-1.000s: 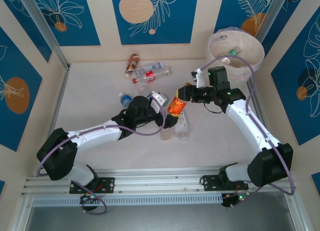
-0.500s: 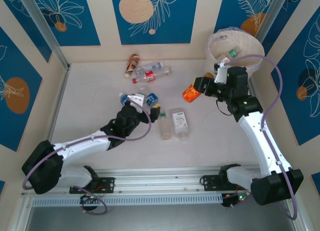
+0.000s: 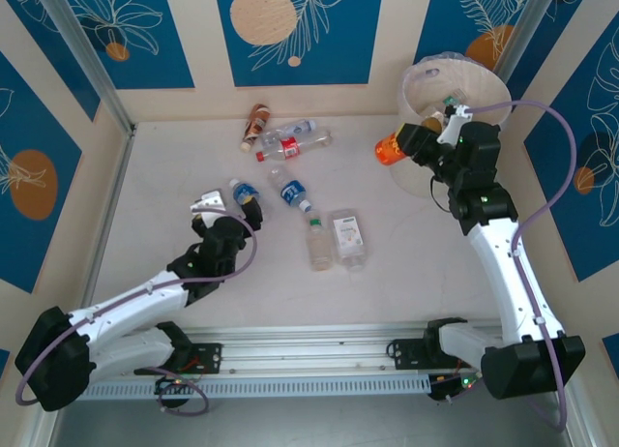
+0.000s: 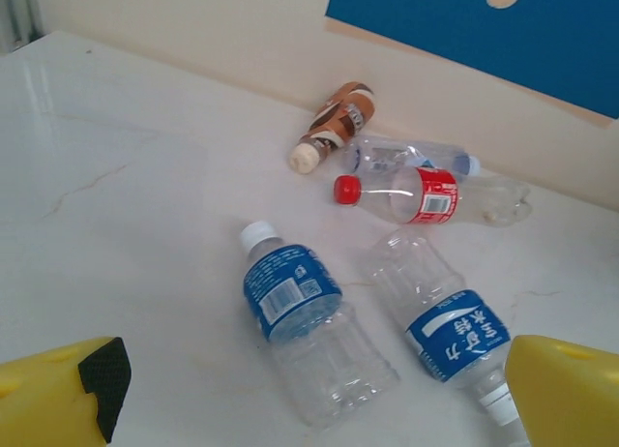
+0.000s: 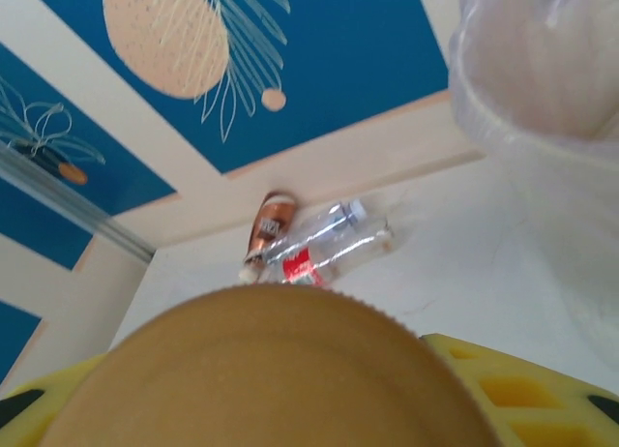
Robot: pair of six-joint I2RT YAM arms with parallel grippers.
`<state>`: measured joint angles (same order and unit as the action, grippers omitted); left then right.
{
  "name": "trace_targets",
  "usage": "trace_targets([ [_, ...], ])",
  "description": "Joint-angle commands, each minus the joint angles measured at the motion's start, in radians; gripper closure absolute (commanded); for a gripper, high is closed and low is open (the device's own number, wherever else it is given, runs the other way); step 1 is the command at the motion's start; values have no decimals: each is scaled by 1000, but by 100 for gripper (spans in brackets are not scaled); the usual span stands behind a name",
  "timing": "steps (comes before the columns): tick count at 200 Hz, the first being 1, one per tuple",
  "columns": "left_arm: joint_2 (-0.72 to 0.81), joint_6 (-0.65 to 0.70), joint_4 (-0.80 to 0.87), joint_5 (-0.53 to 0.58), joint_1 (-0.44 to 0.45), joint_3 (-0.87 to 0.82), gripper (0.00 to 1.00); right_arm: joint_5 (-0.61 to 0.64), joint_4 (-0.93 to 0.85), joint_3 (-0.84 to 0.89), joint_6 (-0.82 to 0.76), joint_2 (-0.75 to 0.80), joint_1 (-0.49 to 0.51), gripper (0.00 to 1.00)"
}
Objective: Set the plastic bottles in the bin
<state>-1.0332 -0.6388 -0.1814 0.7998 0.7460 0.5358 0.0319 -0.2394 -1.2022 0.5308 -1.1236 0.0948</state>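
Gripped in the right gripper [image 3: 404,143]: an orange bottle [image 3: 389,149], jaws closed part-way onto its body, cap end toward the wrist camera. Seen from above, just outside the bin [image 3: 488,91] at its 9 o'clock, beside the rim, not yet over the opening.

Spread fully wide and holding nothing: the left gripper [image 3: 230,209], at 9 o'clock of the middle of the table [image 3: 164,176], facing a blue-label bottle [image 4: 295,312] on its side, white cap toward 11 o'clock in the wrist view. Just beside it at 3 o'clock, a second blue-label bottle [image 4: 445,331]. Farther off at 12 o'clock, near the back wall: a red-label bottle [image 4: 426,195], a brown bottle [image 4: 334,128] and a clear bottle [image 4: 401,155], bunched together. Near the table's centre, a pair of clear bottles [image 3: 346,236] side by side.

Handling, as a judgement: apparently empty, so very light; thin clear walls, likely to dent under a hard squeeze and spring back (not fragile, merely flimsy). Smooth and round, so apt to roll away or squirt out of the pads if pinched off-centre. Best taken across the middle, on the label band, jaws square to the long axis; neck and shoulder stiffer but narrow. For the orange one, enough to clear the rim and let go; no harm likely from a drop into the bag-lined bin.
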Motion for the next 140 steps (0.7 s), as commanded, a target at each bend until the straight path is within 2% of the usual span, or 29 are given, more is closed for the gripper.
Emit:
trace_targets([
  [1,25,-48,36,27,-19,-6,0,71,72,-101,-19,-48,-27,100],
  [25,33,-62,55,11,-26,-10,0,106,124,-164,-72,-119,-45,100],
  [41,35,-71,56,1,-32,-16,0,118,188,-179,-47,-163,-77,100],
  [103,54,-108,68,-19,-44,-41,0,257,213,-310,-32,-314,-175,100],
  [126,53,-125,64,-31,-50,-50,0,292,117,-340,-50,-357,-188,100],
  [140,52,-128,64,-37,-51,-51,0,295,42,-357,-70,-375,-192,94],
])
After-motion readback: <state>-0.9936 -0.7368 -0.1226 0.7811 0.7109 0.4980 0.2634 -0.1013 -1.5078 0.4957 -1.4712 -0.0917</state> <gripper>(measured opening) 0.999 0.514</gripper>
